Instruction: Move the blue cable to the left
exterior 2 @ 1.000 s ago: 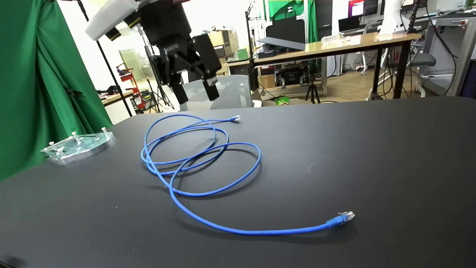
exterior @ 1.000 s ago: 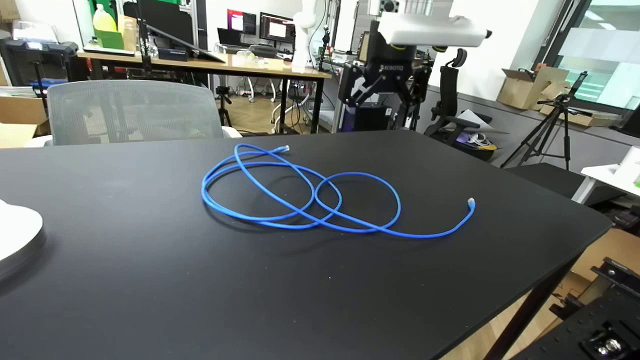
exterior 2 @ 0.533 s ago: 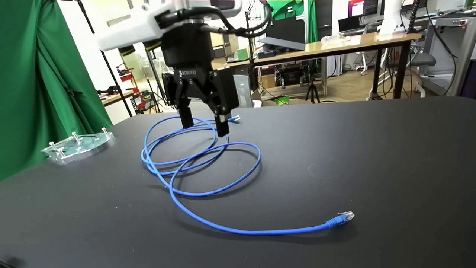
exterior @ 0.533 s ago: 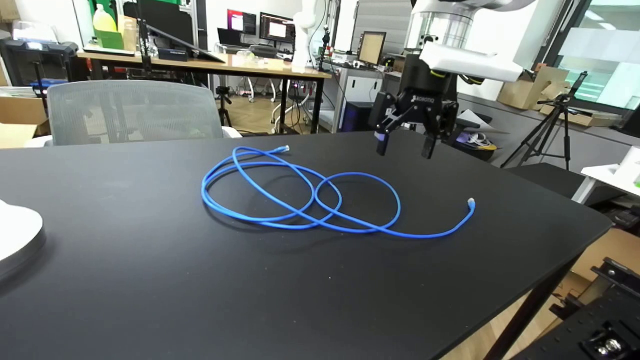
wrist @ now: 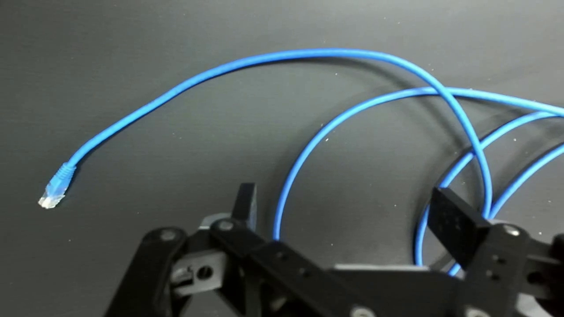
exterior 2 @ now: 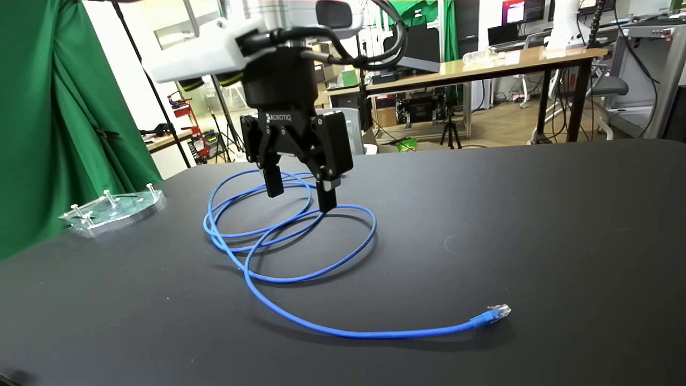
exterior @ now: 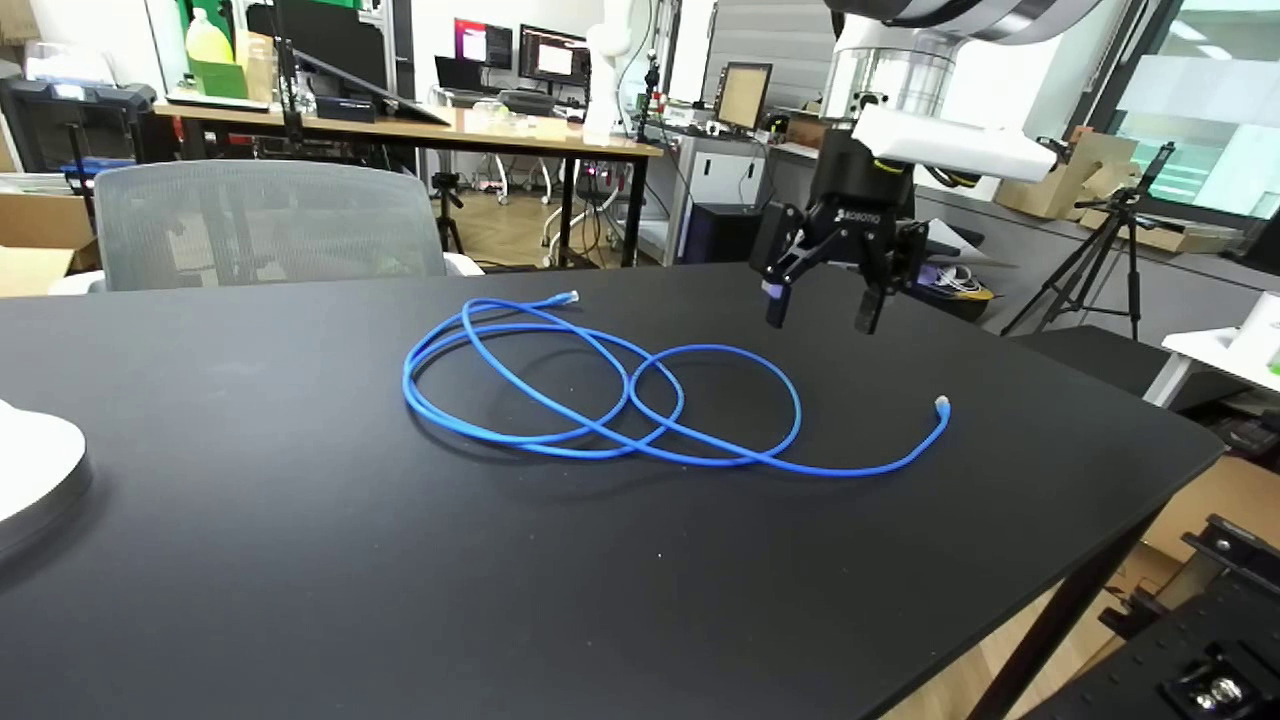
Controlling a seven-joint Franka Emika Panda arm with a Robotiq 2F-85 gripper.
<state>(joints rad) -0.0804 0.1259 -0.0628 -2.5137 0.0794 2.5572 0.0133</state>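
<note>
The blue cable (exterior: pixel 840 472) lies in loose loops on the black table in both exterior views (exterior 2: pixel 370 335). One clear connector tip (exterior 2: pixel 501 311) lies apart from the loops; it also shows in the wrist view (wrist: pixel 51 200). The far connector (exterior: pixel 567 297) shows in an exterior view. My gripper (exterior: pixel 822 318) is open and empty, pointing down above the table; it also shows in an exterior view (exterior 2: pixel 301 198). In the wrist view, the cable's loops pass below and between the spread fingers of the gripper (wrist: pixel 346 198). The right finger hides part of a loop.
The black table (exterior: pixel 450 600) has its edge at the right in an exterior view. A clear plate with upright bolts (exterior 2: pixel 115 212) stands on the table. A white rounded object (exterior: pixel 35 470) stands at the left. A mesh chair (exterior: pixel 270 225) stands behind the table.
My gripper has come down toward the cable and moved to the right in both exterior views, turning more upright. It stays open. One raised far loop of the cable has sunk slightly.
</note>
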